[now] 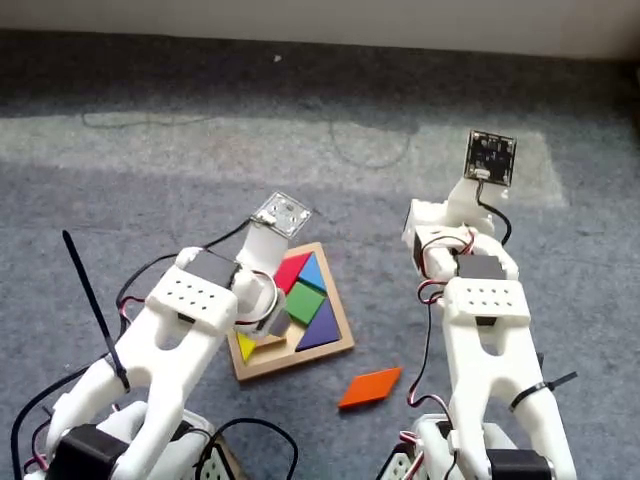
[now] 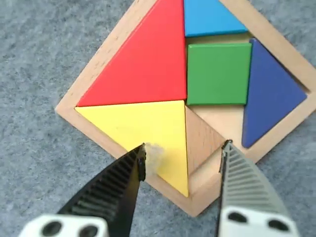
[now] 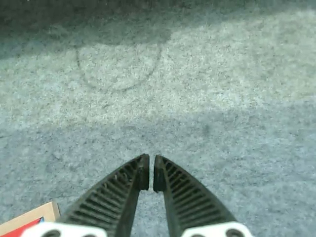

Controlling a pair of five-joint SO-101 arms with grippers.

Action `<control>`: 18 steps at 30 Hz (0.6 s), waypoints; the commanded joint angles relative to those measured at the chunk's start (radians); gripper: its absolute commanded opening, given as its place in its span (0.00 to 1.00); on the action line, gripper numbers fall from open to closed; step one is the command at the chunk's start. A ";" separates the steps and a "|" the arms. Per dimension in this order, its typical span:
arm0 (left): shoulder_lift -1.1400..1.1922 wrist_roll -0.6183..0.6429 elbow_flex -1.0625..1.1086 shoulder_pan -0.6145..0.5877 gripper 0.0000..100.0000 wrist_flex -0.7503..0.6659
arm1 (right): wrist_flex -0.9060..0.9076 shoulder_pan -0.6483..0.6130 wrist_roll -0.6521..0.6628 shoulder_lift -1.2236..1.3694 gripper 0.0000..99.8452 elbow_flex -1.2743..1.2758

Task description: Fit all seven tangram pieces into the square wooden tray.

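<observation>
Claw spread, the left gripper (image 2: 183,146) hangs over the square wooden tray (image 2: 66,107), one tip above the yellow triangle (image 2: 148,128) and beside a plain wood-coloured triangular piece. The orange parallelogram (image 1: 370,387) lies on the grey carpet (image 1: 120,180) just off the tray's near-right corner, its long axis pointing toward the right arm. The right gripper (image 3: 151,160) is over the carpet, its claw pressed together.

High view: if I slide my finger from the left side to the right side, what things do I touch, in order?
left arm → wooden tray → orange piece → right arm
</observation>
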 commanded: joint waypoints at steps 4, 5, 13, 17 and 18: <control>-0.016 -0.008 0.088 0.018 0.33 -0.138 | -0.025 0.010 -0.002 -0.038 0.03 -0.002; -0.016 -0.008 0.094 0.015 0.33 -0.143 | -0.025 0.010 -0.002 -0.038 0.03 -0.002; -0.015 -0.031 0.171 -0.001 0.28 -0.232 | -0.025 0.010 -0.002 -0.038 0.03 -0.002; -0.015 -0.069 0.194 -0.022 0.24 -0.264 | -0.025 0.010 -0.002 -0.038 0.03 -0.002; -0.015 -0.069 0.193 -0.038 0.23 -0.267 | -0.025 0.010 -0.002 -0.038 0.03 -0.002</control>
